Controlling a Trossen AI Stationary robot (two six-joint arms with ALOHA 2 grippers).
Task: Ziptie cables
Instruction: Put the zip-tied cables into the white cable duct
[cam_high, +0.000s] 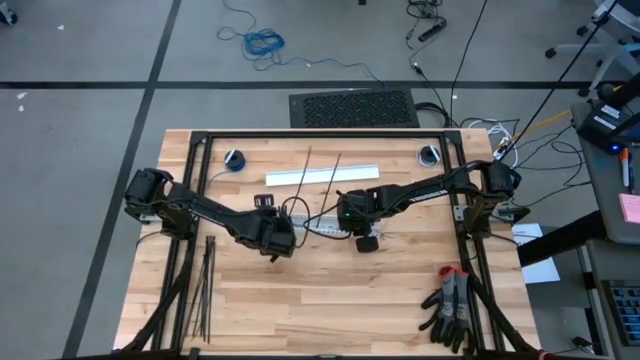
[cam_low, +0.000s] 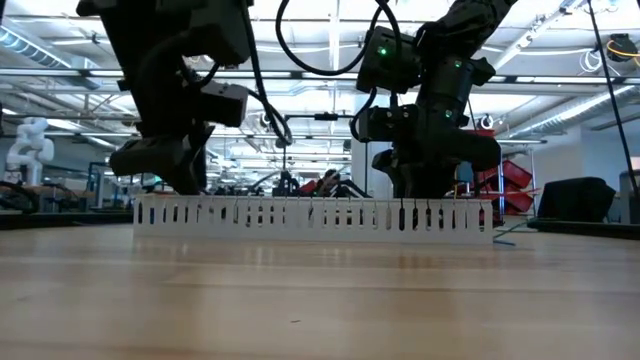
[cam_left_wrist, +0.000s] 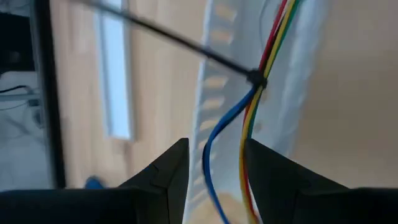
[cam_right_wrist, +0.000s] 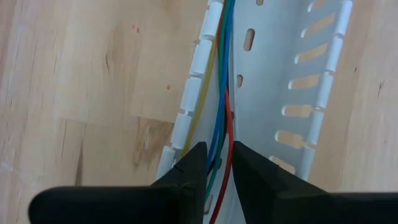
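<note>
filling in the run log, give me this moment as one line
stage: ziptie looped round cables | left gripper: open around cables | right gripper: part open around cables in white slotted channel | spare zipties: table's left

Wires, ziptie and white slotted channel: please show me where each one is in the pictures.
wires (cam_left_wrist: 252, 109): left wrist view, on the coloured strands just below the tie.
ziptie (cam_left_wrist: 186, 45): left wrist view, on the black strap's tail.
white slotted channel (cam_right_wrist: 273, 93): right wrist view, on its floor.
</note>
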